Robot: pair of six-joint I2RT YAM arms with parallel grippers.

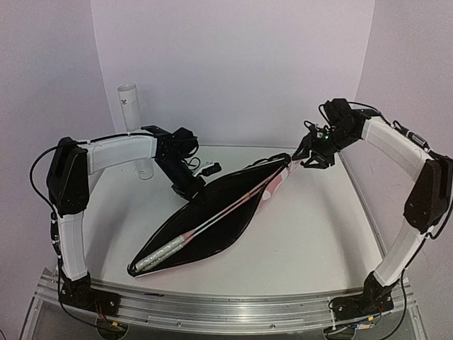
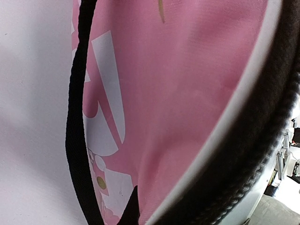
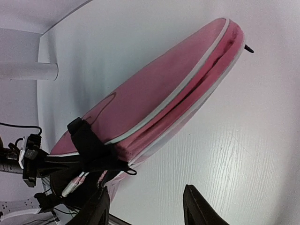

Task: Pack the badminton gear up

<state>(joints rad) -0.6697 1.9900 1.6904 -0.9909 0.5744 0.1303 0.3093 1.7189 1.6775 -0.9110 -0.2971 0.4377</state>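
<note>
pink bag (image 1: 212, 195) lying open and slantwise on the table (image 1: 311, 241), two rackets (image 1: 226, 209) inside.
the rackets' white handles sit at the bag's near-left end, shafts running toward the far-right corner. the left gripper (image 1: 191, 190) is closed on the bag's raised zipper edge, on its far-left side. the right gripper (image 3: 145, 197) hangs just past the bag's far-right end, fingers apart, nothing between them. a white tube (image 1: 131, 106) stands near the far-left corner.

the bag (image 1: 244, 221) lay slantwise on the desk (image 1: 311, 241), one end near-left and the other far-right. the rackets (image 1: 216, 218) lay inside it, handles toward the near-left end. the tube (image 1: 131, 106) stood behind the bag, far left.
</note>
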